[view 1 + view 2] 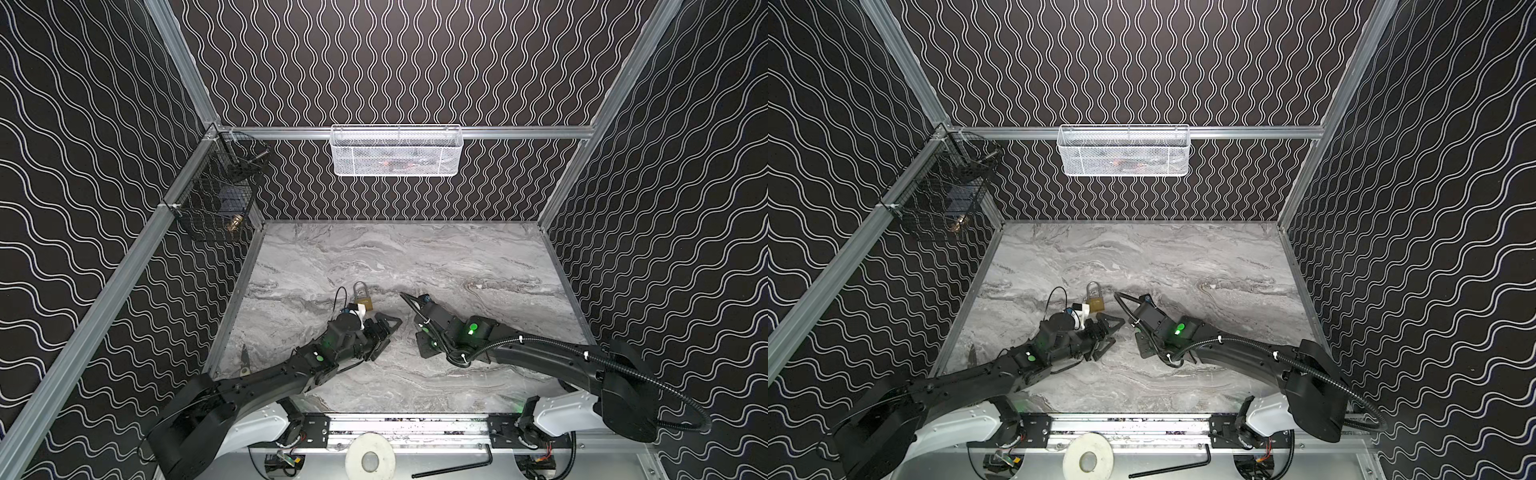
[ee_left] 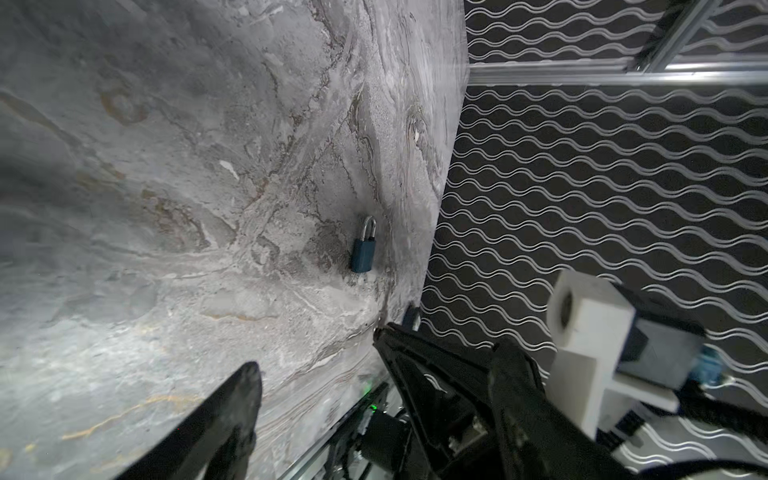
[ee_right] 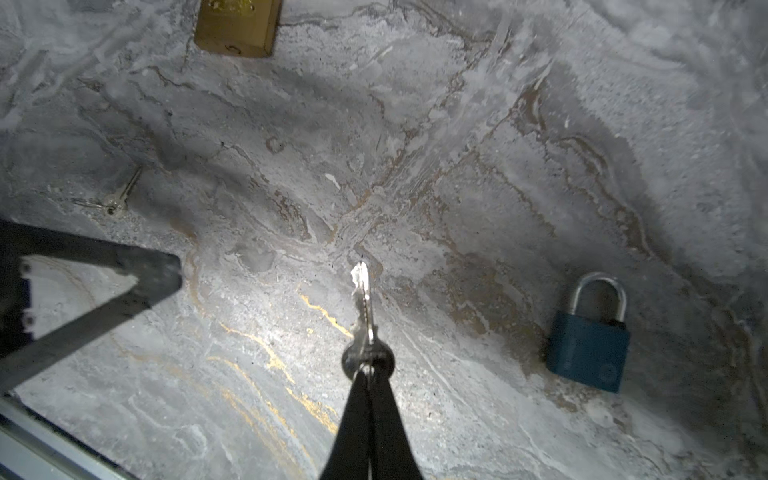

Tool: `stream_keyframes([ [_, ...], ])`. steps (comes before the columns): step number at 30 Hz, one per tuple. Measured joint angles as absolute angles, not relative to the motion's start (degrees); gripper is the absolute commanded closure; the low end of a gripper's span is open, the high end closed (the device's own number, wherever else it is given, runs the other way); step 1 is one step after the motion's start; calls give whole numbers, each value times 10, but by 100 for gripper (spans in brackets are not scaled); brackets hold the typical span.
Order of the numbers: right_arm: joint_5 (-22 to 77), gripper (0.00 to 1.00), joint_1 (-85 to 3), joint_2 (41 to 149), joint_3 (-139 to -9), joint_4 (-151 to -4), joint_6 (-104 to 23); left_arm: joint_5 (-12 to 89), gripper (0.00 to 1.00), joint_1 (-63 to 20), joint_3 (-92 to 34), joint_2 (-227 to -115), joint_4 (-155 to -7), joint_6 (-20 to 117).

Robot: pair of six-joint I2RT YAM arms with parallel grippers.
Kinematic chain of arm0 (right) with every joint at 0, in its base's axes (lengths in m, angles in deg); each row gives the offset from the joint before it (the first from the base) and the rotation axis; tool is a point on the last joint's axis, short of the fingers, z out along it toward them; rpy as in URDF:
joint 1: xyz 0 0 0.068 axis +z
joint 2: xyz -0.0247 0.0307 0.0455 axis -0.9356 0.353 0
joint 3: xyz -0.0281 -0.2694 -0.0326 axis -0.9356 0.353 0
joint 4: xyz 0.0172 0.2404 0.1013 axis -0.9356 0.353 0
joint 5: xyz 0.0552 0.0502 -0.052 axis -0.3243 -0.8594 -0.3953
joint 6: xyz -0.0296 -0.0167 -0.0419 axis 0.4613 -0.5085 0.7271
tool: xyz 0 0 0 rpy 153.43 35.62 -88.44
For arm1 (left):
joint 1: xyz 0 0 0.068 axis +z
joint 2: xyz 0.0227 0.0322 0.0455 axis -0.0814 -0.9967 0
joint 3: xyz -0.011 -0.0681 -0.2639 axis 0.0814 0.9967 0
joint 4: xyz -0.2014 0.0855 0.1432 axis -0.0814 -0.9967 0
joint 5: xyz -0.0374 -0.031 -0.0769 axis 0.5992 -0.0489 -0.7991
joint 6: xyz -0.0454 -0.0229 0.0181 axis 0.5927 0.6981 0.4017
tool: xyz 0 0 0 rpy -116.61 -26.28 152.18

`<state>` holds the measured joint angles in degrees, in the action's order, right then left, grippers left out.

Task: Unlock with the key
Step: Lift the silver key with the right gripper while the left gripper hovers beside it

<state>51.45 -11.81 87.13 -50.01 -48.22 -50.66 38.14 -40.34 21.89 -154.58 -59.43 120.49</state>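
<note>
Right gripper (image 3: pixel 368 368) clamps key (image 3: pixel 362 299); brass lock (image 1: pixel 363 300) sits just left of its tip in both top views, shackle up-frame. Left gripper (image 2: pixel 313 351) fingers apart, empty.

— A white basket (image 1: pixel 395 151) hangs on the back wall. A black basket (image 1: pixel 216 195) hangs on the left wall. Shiny things sit in it.
— A white roll (image 1: pixel 353 457) lies in front of the gray table (image 1: pixel 457 257), near a bent black bar (image 1: pixel 453 466).
</note>
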Motion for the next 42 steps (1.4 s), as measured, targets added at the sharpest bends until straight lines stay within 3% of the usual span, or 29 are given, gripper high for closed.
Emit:
stream_keyframes([
  [8,519,100,-128,875,-518,-488,-493,392,18,-415,218,-1619,-451,1289],
  [16,504,100,-128,875,-523,-509,-489,399,26,-415,189,-1670,-418,1291],
  [24,487,100,-128,873,-523,-513,-488,397,46,-415,175,-1709,-417,1272],
  [31,476,100,-128,871,-524,-519,-485,392,70,-415,181,-1744,-391,1262],
  [42,474,100,-128,870,-526,-522,-483,386,98,-411,176,-1716,-413,1215],
])
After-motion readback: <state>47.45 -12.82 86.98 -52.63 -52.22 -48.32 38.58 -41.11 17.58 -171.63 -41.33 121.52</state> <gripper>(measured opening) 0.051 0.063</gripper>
